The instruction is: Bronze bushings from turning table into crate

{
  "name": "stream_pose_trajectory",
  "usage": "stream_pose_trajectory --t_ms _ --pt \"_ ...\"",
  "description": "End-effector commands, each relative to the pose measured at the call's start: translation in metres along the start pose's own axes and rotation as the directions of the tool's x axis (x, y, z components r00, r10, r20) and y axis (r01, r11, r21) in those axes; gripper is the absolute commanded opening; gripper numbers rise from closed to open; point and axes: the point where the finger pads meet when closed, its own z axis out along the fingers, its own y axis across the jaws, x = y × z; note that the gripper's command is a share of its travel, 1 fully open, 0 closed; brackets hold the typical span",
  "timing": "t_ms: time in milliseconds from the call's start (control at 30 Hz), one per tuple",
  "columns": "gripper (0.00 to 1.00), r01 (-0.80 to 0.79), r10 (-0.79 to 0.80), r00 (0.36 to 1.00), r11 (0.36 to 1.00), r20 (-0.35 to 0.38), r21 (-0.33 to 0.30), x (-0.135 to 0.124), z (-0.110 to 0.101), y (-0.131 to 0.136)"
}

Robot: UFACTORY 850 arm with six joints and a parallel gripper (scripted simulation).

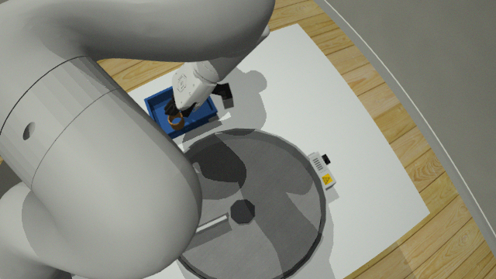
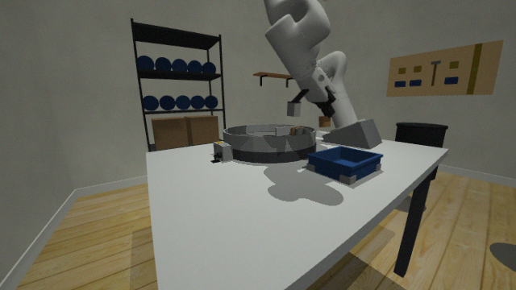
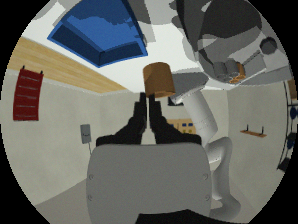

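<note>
Even, soft overhead light leaves broad grey shadows on the white table (image 2: 226,225) toward 12 o'clock of the turning table (image 2: 269,142), with no glare, while the wrist view is a coarse, blurry fisheye circle bending straight edges near its black rim.

overhead, table-level side, wrist; shared crate (image 1: 201,116)

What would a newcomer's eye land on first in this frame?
The huge pale arm fills the left of the top view. Beyond it, the claw pinches a bronze bushing by its wall over the blue crate. The grey turning table lies beside the crate.
</note>
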Motion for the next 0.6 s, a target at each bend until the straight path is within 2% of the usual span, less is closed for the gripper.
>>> stream_pose_trajectory --t_ms 0,100,333,567 --pt "0.00 0.000 0.000 1.000 1.000 0.001 -0.001 0.003 -0.002 -0.042" --pt "0.00 0.000 0.000 1.000 1.000 0.001 -0.001 0.003 -0.002 -0.049" --pt "0.00 0.000 0.000 1.000 1.000 0.001 -0.001 0.005 -0.004 -0.089" --pt "0.00 0.000 0.000 1.000 1.000 0.001 -0.001 0.005 -0.004 -0.103"
